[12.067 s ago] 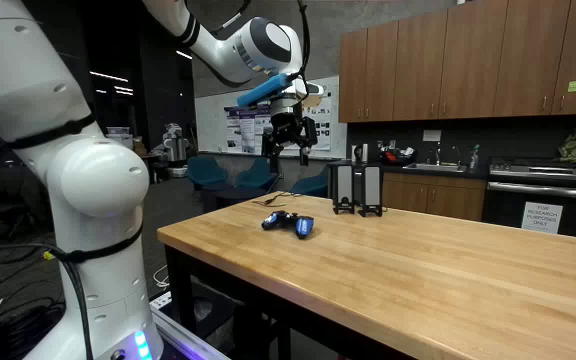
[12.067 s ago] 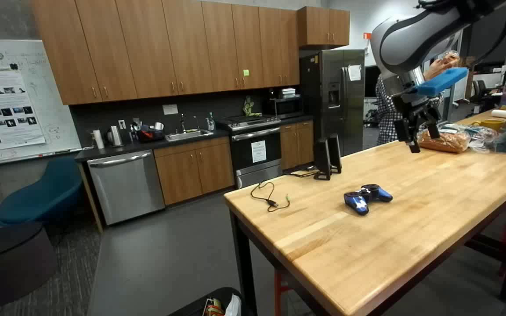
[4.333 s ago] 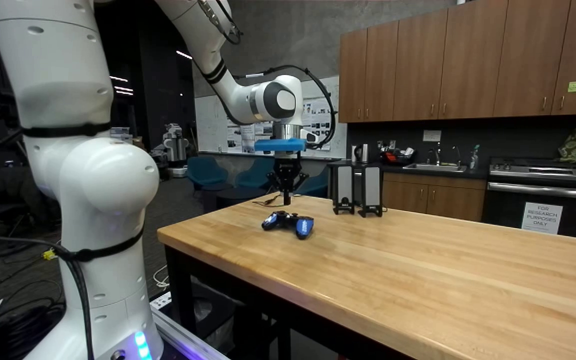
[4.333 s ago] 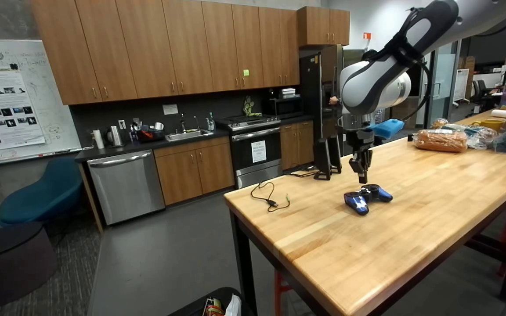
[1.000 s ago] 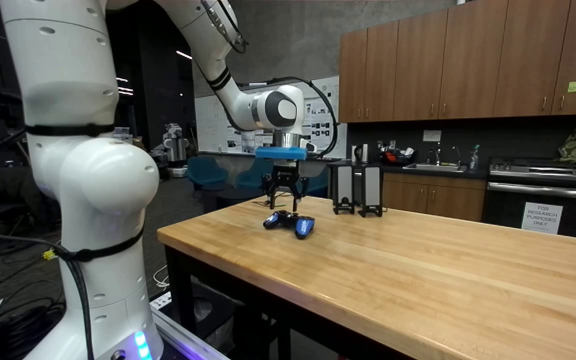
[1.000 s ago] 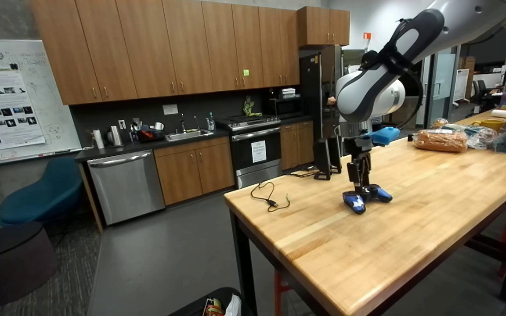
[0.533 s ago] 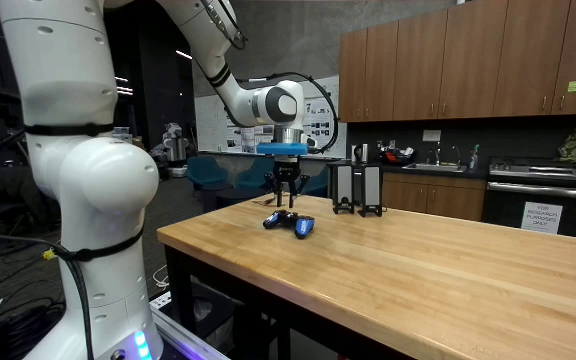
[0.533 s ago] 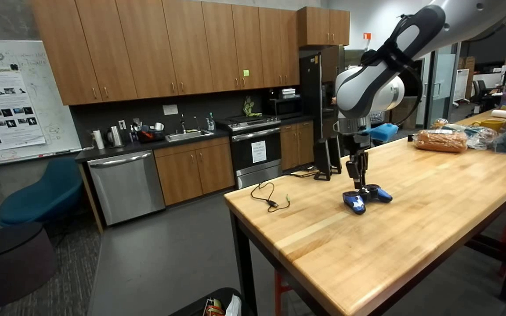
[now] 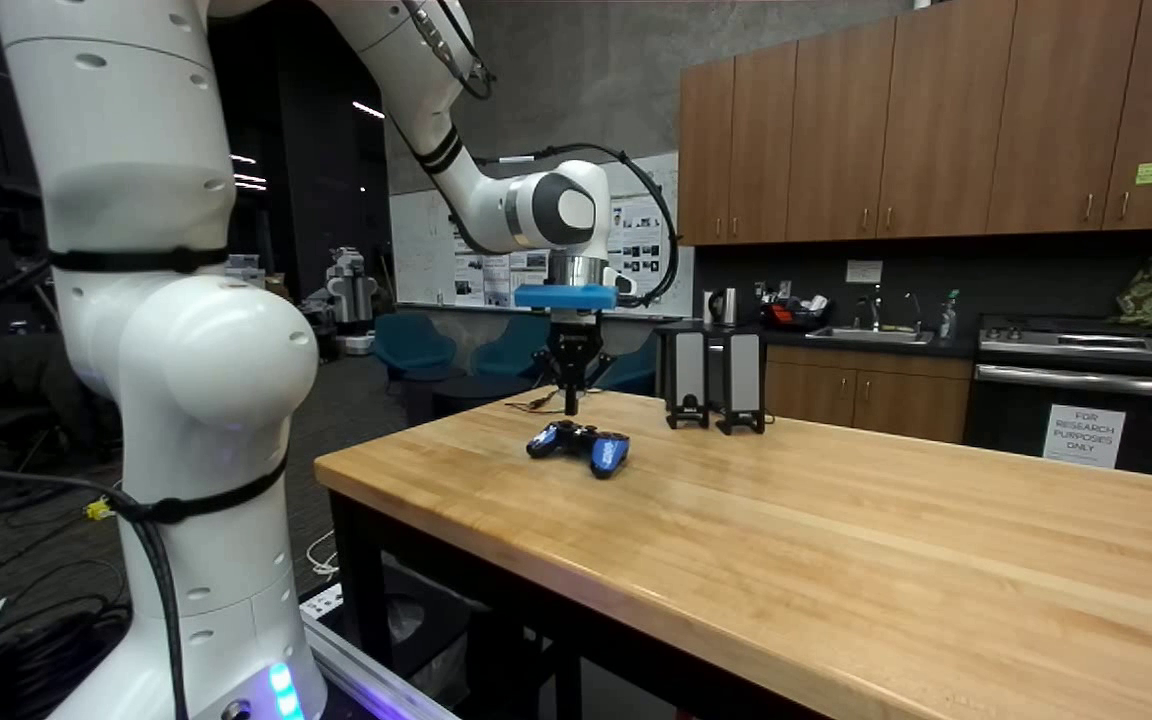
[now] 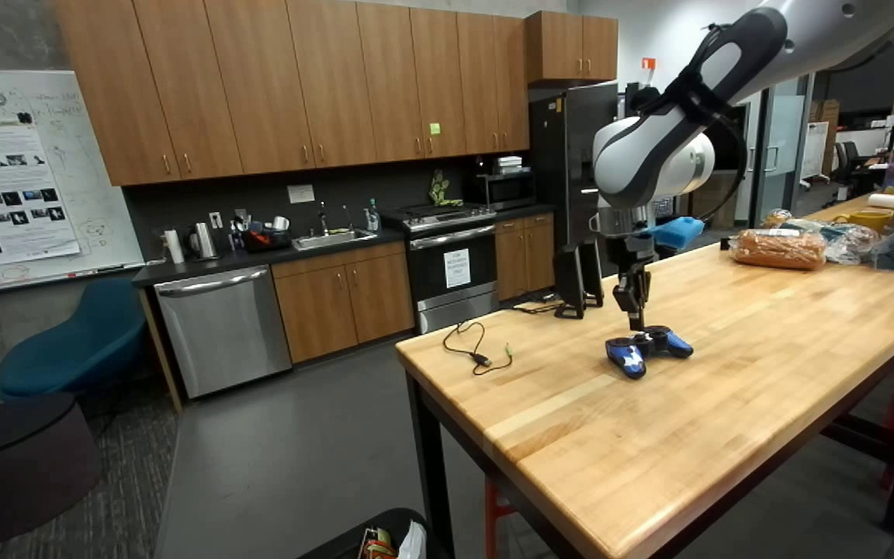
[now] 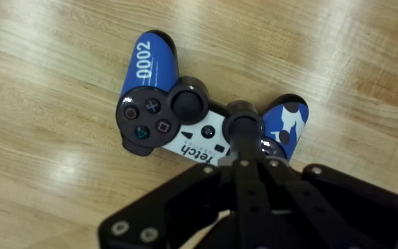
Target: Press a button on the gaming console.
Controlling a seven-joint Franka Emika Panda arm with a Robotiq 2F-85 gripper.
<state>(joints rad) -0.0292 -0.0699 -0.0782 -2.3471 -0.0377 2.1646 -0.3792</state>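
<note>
In the wrist view the gripper is dark and out of focus, its fingertips blurring into the black thumbstick below them; the gaming controller itself looks crisper, with small bright glints. Pale glare patches the tabletop on both sides of the gripper. In an exterior view, light strips burn white in the dimness above and behind it, and blue base lights glow lower down. In an exterior view, cabinets beyond it lean outward, stretched near the edge.
</note>
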